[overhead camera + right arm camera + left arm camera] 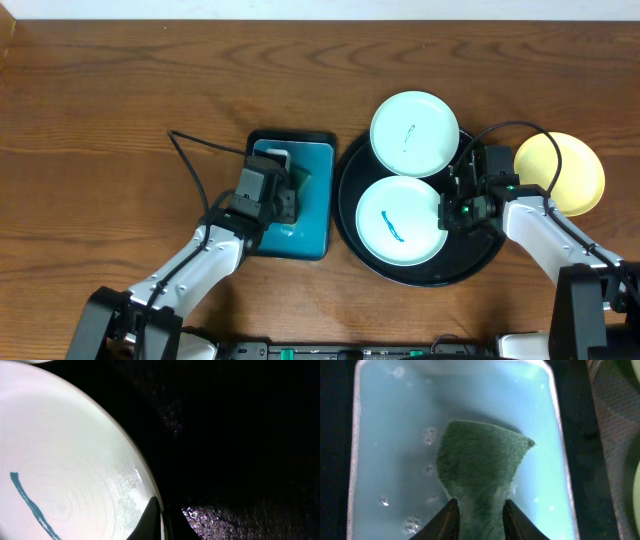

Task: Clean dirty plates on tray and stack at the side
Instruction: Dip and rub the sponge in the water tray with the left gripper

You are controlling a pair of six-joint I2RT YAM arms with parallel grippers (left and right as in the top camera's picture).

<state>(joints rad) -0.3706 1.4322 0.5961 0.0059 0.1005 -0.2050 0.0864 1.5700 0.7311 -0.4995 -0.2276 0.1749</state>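
Plates [415, 133]: one looks done, two to go
Yellow plate [560, 172] aside, two smeared on tray [488, 252]. Left end effector [479, 521] clenching sponge [480, 460]; right end effector [452, 208] at a rim, grip unclear.

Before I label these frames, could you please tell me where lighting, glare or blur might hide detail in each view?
Overhead: evenly lit and sharp, mild sheen on the wooden table. Left wrist: green scouring pad fairly sharp, rim of the teal tray soft. Right wrist: black tray almost lost in darkness, smeared plate nearly washed out.
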